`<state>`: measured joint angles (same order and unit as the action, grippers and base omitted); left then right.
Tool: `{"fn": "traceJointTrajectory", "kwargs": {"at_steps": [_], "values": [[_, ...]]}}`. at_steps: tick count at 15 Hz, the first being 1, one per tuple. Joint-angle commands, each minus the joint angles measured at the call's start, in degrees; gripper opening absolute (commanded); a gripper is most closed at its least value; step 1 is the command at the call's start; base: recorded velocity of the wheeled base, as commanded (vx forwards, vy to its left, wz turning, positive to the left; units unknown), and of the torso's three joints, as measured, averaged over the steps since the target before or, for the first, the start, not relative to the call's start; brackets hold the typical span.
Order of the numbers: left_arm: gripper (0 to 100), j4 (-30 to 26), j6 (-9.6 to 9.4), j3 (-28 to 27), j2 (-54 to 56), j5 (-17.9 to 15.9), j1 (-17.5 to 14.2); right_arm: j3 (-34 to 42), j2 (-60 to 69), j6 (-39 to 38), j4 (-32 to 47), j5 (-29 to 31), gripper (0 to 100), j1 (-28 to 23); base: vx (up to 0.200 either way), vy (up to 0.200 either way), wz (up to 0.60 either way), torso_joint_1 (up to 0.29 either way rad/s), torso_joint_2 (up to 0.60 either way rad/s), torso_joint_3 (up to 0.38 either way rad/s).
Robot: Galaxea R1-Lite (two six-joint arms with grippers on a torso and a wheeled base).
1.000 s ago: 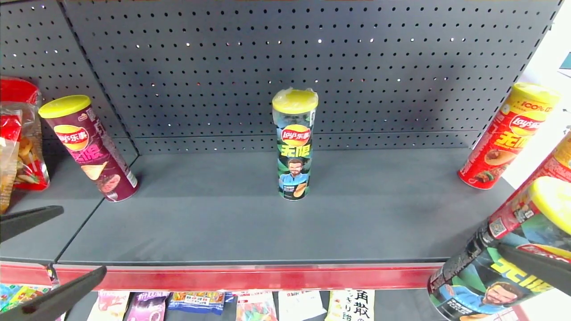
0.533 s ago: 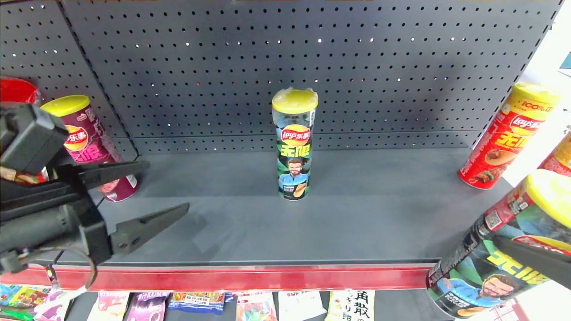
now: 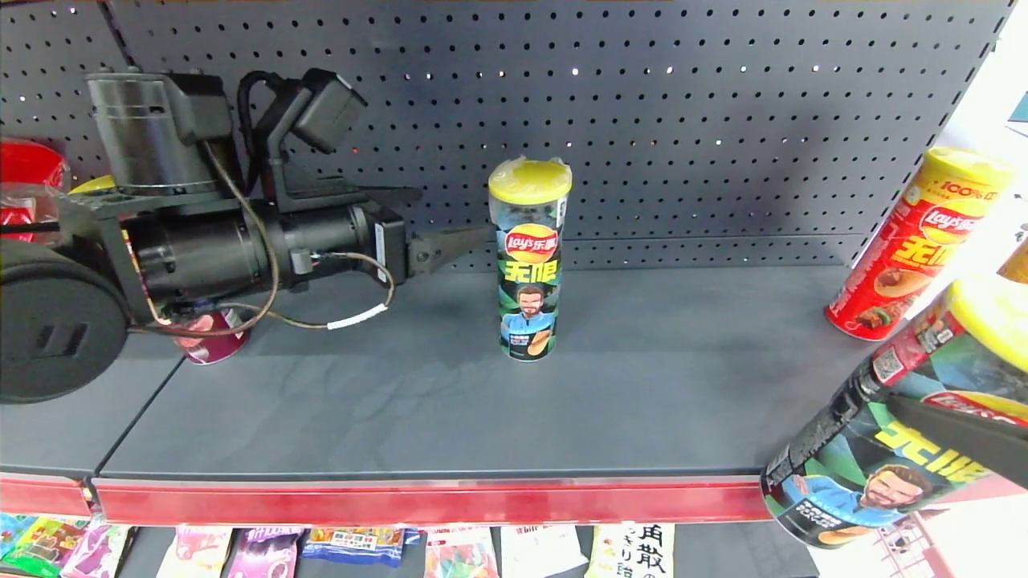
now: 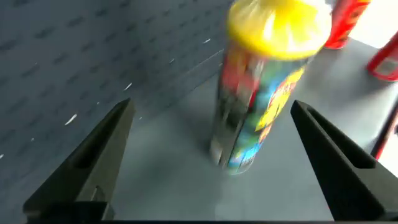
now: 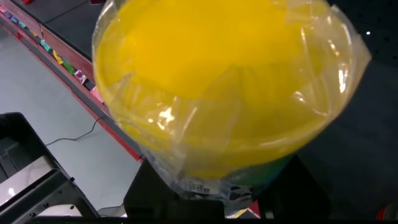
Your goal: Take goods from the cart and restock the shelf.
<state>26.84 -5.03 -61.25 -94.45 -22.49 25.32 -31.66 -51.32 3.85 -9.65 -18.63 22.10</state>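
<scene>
In the head view, the shelf (image 3: 385,409) runs across the middle of the frame, with a perforated back panel (image 3: 683,120) above it and a red price rail (image 3: 434,502) along its front edge. A green chip can with a yellow lid (image 3: 530,257) stands upright at the centre of the shelf, near the back. The left gripper (image 3: 454,215) comes in from the upper left, level with the upper half of that can and just beside it; its fingers are spread. A purple can (image 3: 207,343) shows partly behind that arm. A red can (image 3: 915,241) stands at the right end of the shelf. At the lower right, the right gripper (image 3: 948,425) is clamped on a second green can (image 3: 875,433), tilted and held out past the shelf's front corner. Snack packets (image 3: 538,550) hang along the bottom edge.

In the left wrist view, the two dark fingers (image 4: 93,162) stand wide apart, and the upright can (image 4: 261,99) is ahead of them, between their tips.

In the right wrist view, the held can's yellow, film-wrapped lid (image 5: 224,81) faces the camera.
</scene>
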Motion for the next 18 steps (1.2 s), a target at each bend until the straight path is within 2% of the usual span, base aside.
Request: {"fn": "traceJointTrajectory", "kwargs": {"at_steps": [1,3,5,8,10,15,18], "values": [[100,0.1,0.02,-1.5,-3.4,-3.7,-0.1,0.0,-0.3,0.0,0.0,0.0,0,0.0,0.0,0.0,0.0,0.0,0.0,0.0],[100,0.1,-0.06,-1.7,-4.0,-5.9,-0.1,-0.1,-0.2,0.0,0.0,-0.1,0,0.0,0.0,0.0,0.0,0.0,0.0,0.0],[100,0.2,-1.29,-2.7,-5.0,-8.2,-0.1,-0.7,-0.3,0.0,0.0,-0.1,0,0.0,0.0,0.0,0.0,0.0,0.0,0.0],[100,0.2,-2.17,-4.8,-7.5,-10.9,0.4,-1.0,-0.5,-0.1,0.0,-0.4,0,0.1,0.0,0.0,0.0,0.0,0.0,0.0],[100,0.3,-2.17,-6.1,-9.1,-11.9,1.0,-1.0,-0.5,-0.1,0.0,-0.4,0,0.1,0.0,0.0,0.0,0.0,0.0,0.0],[100,0.1,-2.26,-13.3,-14.0,-12.6,2.8,-0.9,-0.7,-0.1,0.0,-0.3,0,0.0,0.0,0.0,0.0,0.0,0.0,0.0],[100,0.1,-2.17,-14.0,-15.2,-13.9,3.6,-1.4,-1.4,-0.1,0.0,-0.2,0,0.0,0.0,0.0,0.0,0.0,0.0,0.0]]}}
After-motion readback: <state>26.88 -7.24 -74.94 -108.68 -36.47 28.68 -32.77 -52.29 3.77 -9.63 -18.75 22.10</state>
